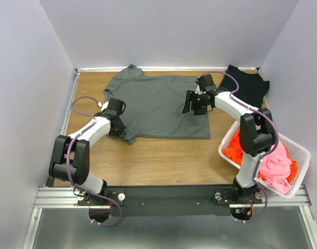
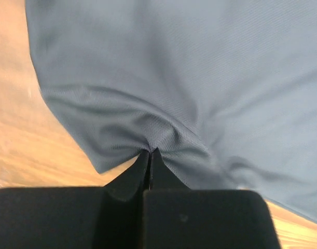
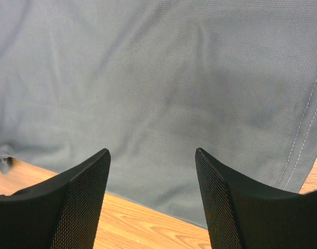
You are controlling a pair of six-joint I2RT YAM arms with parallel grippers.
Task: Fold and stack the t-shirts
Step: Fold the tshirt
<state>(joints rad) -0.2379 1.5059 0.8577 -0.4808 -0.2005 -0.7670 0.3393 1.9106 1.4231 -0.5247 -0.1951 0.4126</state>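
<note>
My left pincer (image 2: 149, 153) pinches the near-left edge of the dark grey t-shirt (image 1: 161, 106), flat on the far desk (image 1: 163, 155). My right pincer (image 3: 152, 155) gapes over its right hem, ready to fold.

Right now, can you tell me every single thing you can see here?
dark grey t-shirt: one, dark grey, spread flat mid-table.
black t-shirt: one, black, far right corner of the table.
orange cloth: one bunched heap, orange, left end of the basket.
pink cloth: one bunched heap, pink, right end of the basket.
basket: one, white slatted, right side of the table.
table: one, brown wood, under everything.
left gripper: one, black, shut on the dark grey t-shirt's left side.
right gripper: one, black, open over the dark grey t-shirt's right side.
</note>
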